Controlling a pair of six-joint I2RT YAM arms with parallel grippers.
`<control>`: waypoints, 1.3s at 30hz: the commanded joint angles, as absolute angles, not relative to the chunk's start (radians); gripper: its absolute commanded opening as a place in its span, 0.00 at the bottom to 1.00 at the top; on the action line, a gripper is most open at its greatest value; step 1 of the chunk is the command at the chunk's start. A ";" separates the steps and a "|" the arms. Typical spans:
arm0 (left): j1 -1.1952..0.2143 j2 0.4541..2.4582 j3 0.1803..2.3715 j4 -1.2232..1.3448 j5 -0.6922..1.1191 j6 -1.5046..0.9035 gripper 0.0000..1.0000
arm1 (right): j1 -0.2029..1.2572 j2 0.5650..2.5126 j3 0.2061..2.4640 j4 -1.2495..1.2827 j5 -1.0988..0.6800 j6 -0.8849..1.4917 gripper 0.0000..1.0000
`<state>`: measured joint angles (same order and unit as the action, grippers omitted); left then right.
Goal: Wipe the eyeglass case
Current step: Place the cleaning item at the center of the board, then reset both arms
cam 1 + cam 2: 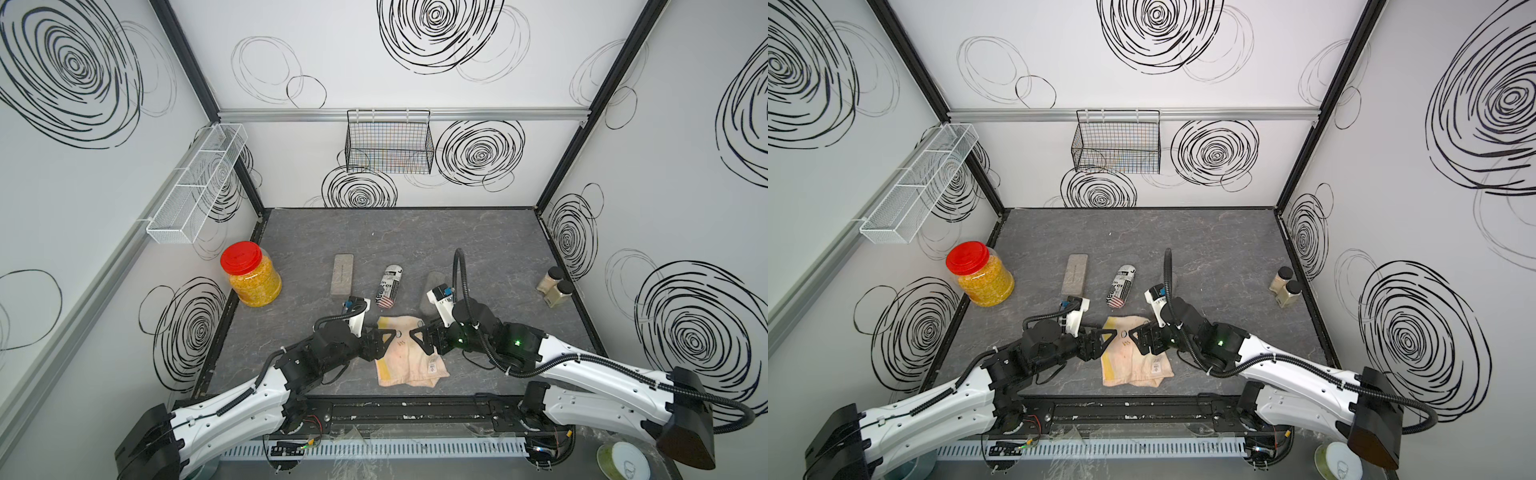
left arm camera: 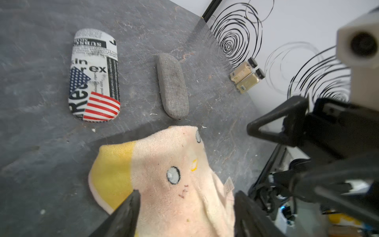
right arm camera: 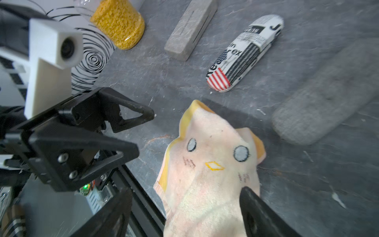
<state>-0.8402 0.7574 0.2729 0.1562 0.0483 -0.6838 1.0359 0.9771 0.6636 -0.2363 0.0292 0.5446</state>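
Both top views: left gripper (image 1: pixel 388 337) and right gripper (image 1: pixel 417 338) face each other over the cloth (image 1: pixel 409 361), lower centre; fingers spread on both, nothing gripped. Mid-frame, the newsprint eyeglass case (image 1: pixel 389 286) lies just above the cloth, not touching, between flat grey case (image 1: pixel 343 275) and grey fabric case (image 1: pixel 434 276).

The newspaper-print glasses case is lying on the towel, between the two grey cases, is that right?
No. The newspaper-print case lies on the table, apart from the towel. It does sit between the rectangular grey case and the rounded grey case, as the right wrist view shows.
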 commanded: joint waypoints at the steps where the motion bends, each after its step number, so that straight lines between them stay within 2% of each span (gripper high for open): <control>1: -0.834 0.710 0.285 0.152 -0.074 -0.686 0.98 | 1.016 0.906 0.626 -0.279 0.192 0.481 0.88; 6: -0.718 0.690 0.349 0.019 -0.241 -0.607 0.99 | 0.929 0.796 0.592 -0.240 0.338 0.413 1.00; 12: -0.410 0.717 0.386 -0.025 -0.235 -0.565 0.99 | 0.769 0.685 0.514 -0.125 0.472 0.355 1.00; 19: -0.217 0.736 0.383 0.010 -0.388 -0.499 0.99 | 0.604 0.637 0.420 0.034 0.514 0.336 1.00; 23: -0.155 0.755 0.355 0.099 -0.472 -0.418 0.99 | 0.498 0.660 0.356 0.134 0.528 0.290 1.00; 29: -0.130 0.825 0.259 0.381 -0.418 -0.164 0.99 | 0.317 0.723 0.270 0.326 0.455 0.200 1.00; 35: -0.120 0.929 0.127 0.739 -0.385 -0.053 0.99 | 0.160 0.812 0.187 0.537 0.395 0.127 1.00; 39: -0.109 1.049 0.132 0.871 -0.353 -0.023 0.99 | 0.089 0.913 0.202 0.533 0.342 0.144 1.00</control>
<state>-0.1207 1.0035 0.1268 0.6273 -0.3820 -0.0940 0.1200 0.8684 0.1974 0.4431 0.3931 0.1635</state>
